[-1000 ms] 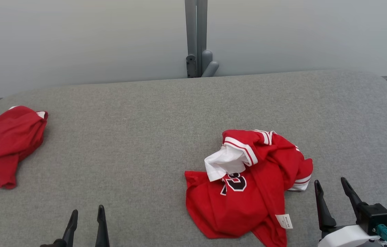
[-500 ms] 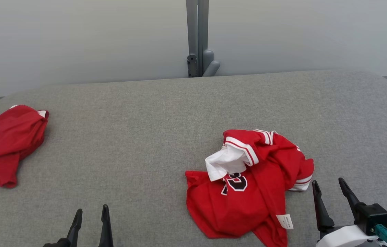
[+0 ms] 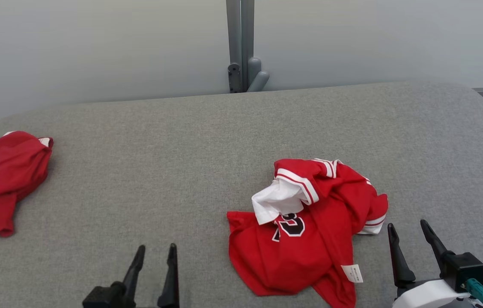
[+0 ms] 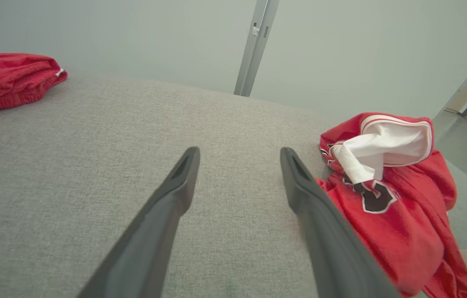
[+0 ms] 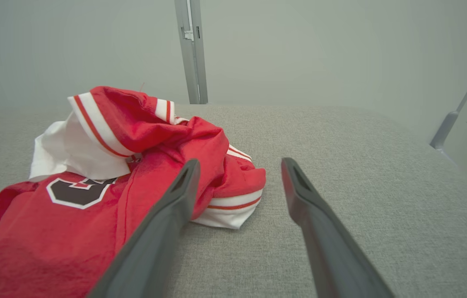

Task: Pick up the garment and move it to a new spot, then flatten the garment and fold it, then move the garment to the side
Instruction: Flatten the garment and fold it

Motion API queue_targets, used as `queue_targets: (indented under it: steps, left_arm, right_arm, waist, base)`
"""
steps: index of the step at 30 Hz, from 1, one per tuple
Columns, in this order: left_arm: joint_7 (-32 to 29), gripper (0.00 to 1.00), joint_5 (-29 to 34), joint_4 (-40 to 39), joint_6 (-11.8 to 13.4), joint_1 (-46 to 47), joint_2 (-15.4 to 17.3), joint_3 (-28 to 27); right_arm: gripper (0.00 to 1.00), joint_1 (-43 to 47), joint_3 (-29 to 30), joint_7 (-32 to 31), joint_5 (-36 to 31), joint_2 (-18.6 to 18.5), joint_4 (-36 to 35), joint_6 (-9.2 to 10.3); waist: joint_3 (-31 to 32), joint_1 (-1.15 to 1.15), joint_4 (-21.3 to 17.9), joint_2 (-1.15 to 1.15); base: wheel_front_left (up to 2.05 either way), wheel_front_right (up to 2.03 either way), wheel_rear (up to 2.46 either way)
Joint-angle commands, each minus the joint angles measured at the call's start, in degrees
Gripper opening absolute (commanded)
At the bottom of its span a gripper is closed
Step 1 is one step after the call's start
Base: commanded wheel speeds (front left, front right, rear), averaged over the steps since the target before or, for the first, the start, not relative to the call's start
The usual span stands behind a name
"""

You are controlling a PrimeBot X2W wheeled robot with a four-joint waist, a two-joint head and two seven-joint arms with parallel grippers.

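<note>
Red jersey, crumpled, white-striped trim, on coarse grey fabric table; left hand and right hand both released.

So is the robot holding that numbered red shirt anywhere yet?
Nothing is held. Left gripper and right gripper are open and empty; the numbered red shirt lies loose.

Crumpled red-and-white jersey on grey pad

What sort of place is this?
Likely a robot test room, not a home: a grey fabric-covered table, plain pale wall panels with a metal post, and a crumpled red jersey and another red garment lying apart.
</note>
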State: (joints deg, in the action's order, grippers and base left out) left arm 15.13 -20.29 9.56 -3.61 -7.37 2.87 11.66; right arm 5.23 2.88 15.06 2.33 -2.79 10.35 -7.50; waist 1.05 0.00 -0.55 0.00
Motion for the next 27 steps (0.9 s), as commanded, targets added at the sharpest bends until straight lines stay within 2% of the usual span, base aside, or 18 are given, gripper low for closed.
queue_targets:
  steps: [1,5,12,20,27]
  left_arm:
    - [0.0,1.0,-0.3,0.8,-0.5,1.8,0.1,1.9]
    - [0.0,1.0,-1.9,3.5,-1.0,4.6,0.1,7.5]
    - [-0.4,1.0,-4.4,8.4,-0.4,9.5,0.1,15.0]
    - [-1.0,1.0,-7.0,14.3,0.7,13.0,0.1,19.3]
    - [-1.2,1.0,-10.3,17.4,0.2,14.8,0.2,21.8]
  right_arm:
    - [1.0,-0.6,0.0,0.2,0.0,-0.2,-0.2,0.02]
    - [1.0,-0.9,0.1,0.2,-0.1,-0.2,-0.3,0.02]
    - [1.0,-1.5,0.3,0.2,-0.5,-0.2,-1.0,0.02]
    - [1.0,-2.2,0.3,0.2,0.0,-0.2,-0.9,0.02]
    - [1.0,-2.5,0.1,0.2,0.9,-0.2,-0.9,0.02]
  waist:
    - [-0.6,0.0,-0.7,0.0]
    - [-1.6,0.0,-2.1,0.0]
    - [-3.6,0.0,-5.0,0.0]
    - [-4.6,0.0,-7.3,0.0]
    - [-5.3,0.0,-8.6,0.0]
  base:
    - [0.0,0.0,0.0]
    - [0.0,0.0,0.0]
    - [0.0,0.0,0.0]
    - [0.0,0.0,0.0]
    - [0.0,0.0,0.0]
